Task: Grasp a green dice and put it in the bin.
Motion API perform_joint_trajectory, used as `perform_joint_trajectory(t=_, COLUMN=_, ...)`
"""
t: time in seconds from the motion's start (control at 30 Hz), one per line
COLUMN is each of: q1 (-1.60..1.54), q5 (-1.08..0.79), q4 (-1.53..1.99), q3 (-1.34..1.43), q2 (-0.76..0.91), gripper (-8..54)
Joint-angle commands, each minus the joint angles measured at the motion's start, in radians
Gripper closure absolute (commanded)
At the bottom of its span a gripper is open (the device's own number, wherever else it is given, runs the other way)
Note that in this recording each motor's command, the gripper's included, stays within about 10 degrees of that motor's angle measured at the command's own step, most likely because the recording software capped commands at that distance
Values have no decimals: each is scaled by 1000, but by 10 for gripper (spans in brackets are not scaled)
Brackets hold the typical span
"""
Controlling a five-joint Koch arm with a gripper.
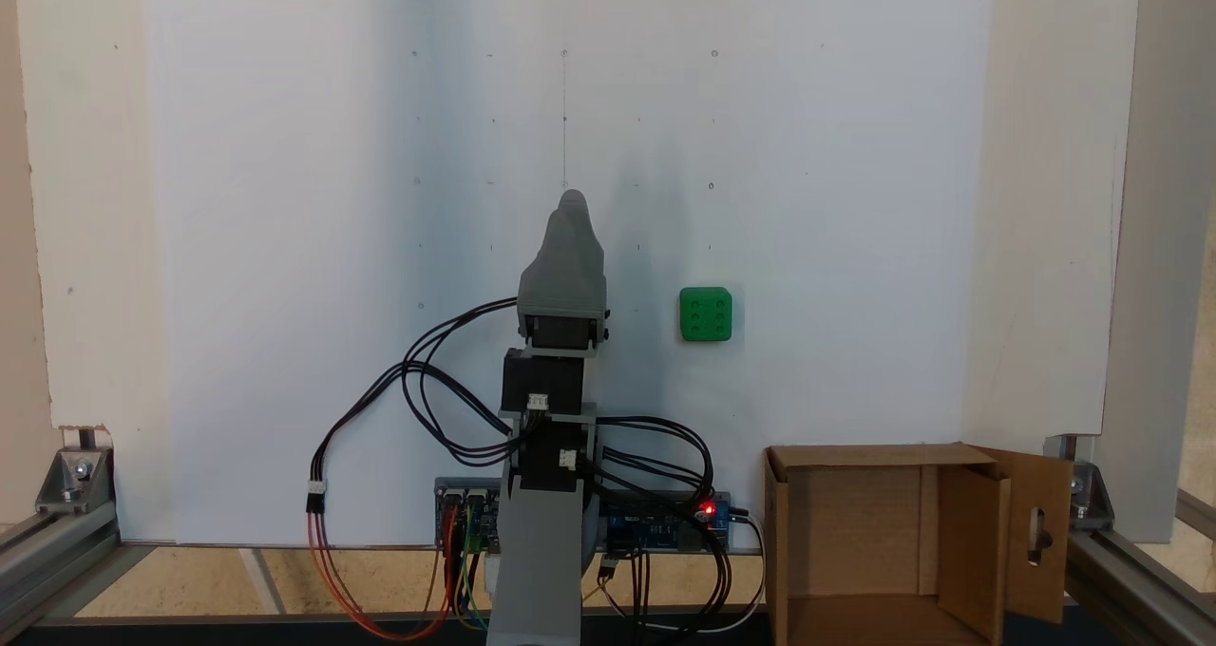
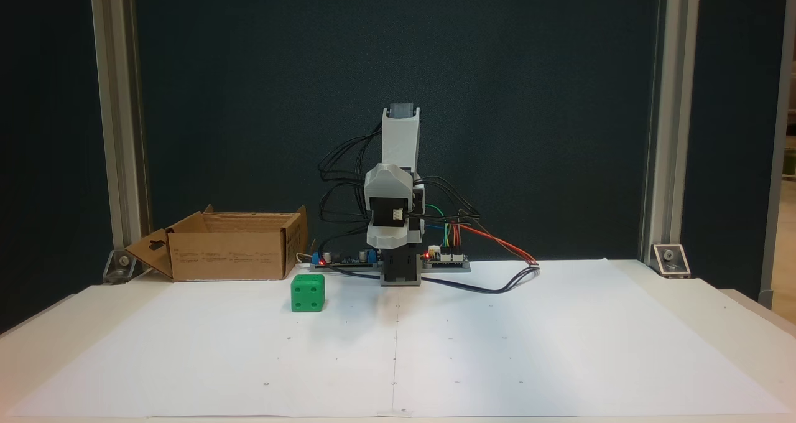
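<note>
The green dice (image 1: 705,314) (image 2: 308,293) rests on the white paper, with nothing touching it. In a fixed view my gripper (image 1: 571,198) is a single grey pointed shape, its jaws together and nothing in them. It hovers to the left of the dice and well apart from it. The arm (image 2: 398,186) is folded upright over its base. The bin (image 1: 855,532) (image 2: 230,255), an open brown cardboard box with a slot cut in one flap (image 1: 1038,532), stands off the paper's corner beside the base.
Circuit boards (image 1: 665,522) and looping cables (image 1: 418,389) lie around the arm's base. Aluminium frame rails with corner brackets (image 1: 76,480) border the table. White paper (image 2: 497,348) covers the work area.
</note>
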Motion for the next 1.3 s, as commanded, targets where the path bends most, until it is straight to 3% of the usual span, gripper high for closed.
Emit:
perform_joint_trajectory(t=0.0, q1=0, q5=-44, q4=-37, q3=40, q2=106, gripper=18)
perform_joint_trajectory(t=1.27, q1=-2, q5=-40, q4=-86, q3=40, q2=107, gripper=18)
